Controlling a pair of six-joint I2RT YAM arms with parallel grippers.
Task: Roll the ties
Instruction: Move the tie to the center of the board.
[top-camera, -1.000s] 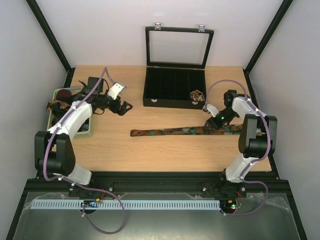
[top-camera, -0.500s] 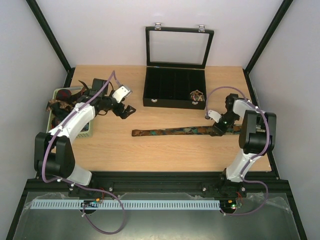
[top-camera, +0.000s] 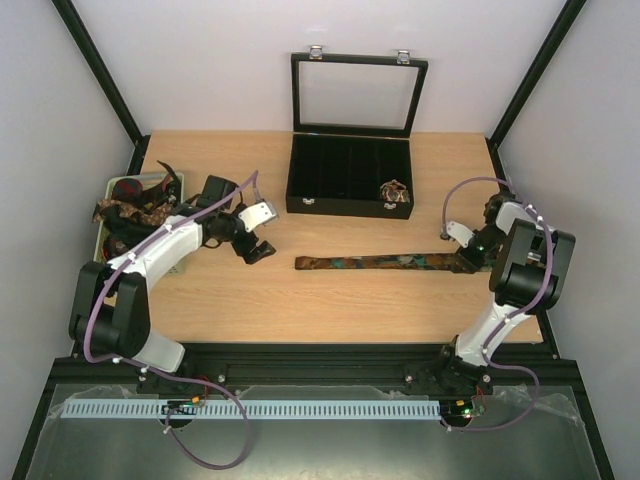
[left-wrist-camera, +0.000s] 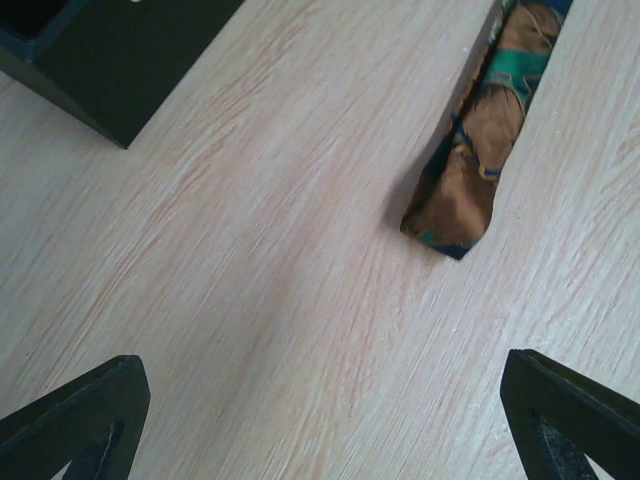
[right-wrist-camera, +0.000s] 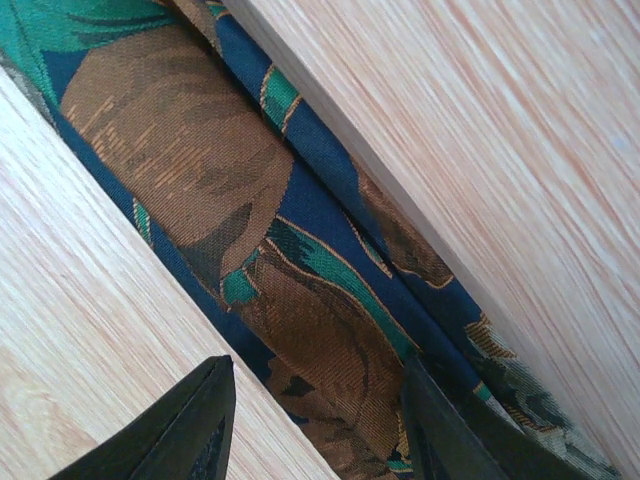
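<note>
one rolled tie (top-camera: 395, 190) sits in the box's (top-camera: 345, 207) near right corner, but the long tie (top-camera: 385, 262) lies flat across the counter (top-camera: 300, 310), right pincer (top-camera: 466, 260) resting open on its right end, left pincer (top-camera: 262, 250) spread apart near its left end, more ties (top-camera: 125, 208) heaped in the basket (top-camera: 170, 267).

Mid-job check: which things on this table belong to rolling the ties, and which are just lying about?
For the job: flat tie on the table, its end at the right end effector; bundled ties in the pale green basket; what looks like a rolled tie in the black box.
Also for the job: that box, lid up; that basket. Lying about: nothing.
</note>
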